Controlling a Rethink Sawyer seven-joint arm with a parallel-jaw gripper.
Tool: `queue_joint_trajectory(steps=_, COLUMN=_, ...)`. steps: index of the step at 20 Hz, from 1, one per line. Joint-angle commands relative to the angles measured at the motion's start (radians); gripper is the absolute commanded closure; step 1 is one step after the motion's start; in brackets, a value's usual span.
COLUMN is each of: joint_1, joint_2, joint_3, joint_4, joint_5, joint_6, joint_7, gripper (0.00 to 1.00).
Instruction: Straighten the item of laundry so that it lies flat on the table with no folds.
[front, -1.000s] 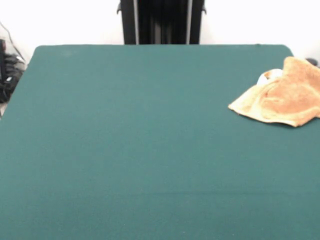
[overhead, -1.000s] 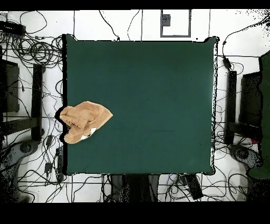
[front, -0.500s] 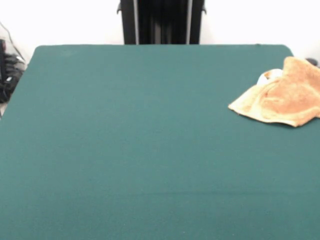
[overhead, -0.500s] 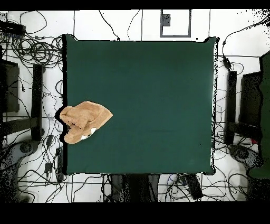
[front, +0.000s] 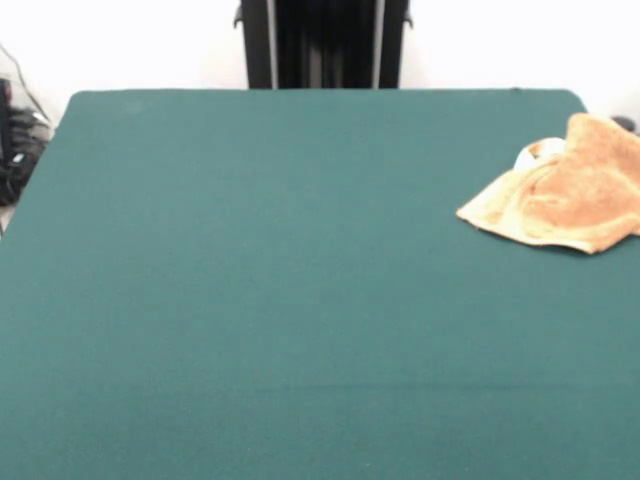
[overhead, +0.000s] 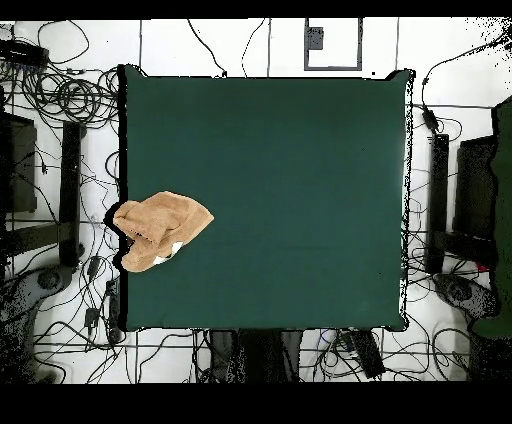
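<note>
Still crumpled, towel (overhead: 160, 230) at table (overhead: 290, 190) edge, long axis indiscernible.

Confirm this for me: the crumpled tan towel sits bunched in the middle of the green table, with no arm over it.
Wrong on one point: the towel is not in the middle. The overhead view shows it at the table's side edge, one corner overhanging it; the front view also has it at that side. It is crumpled, and no arm is over it.
</note>
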Motion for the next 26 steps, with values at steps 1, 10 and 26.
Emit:
queue_joint_trajectory(steps=1, joint_1=0.477, joint_2=-0.023, joint_3=-0.466, joint_4=0.117, joint_5=-0.409, joint_6=-0.22, joint_7=0.742, gripper=0.0)
queue_joint_trajectory(steps=10, joint_1=0.673, joint_2=0.291, joint_3=-0.762, joint_4=-0.113, joint_5=-0.724, joint_6=-0.18, joint_7=0.789, gripper=0.0)
queue_joint_trajectory(steps=26, joint_1=0.862, joint_2=0.287, joint_3=-0.881, joint_4=-0.248, joint_5=-0.434, joint_6=-0.233, joint_7=0.805, gripper=0.0)
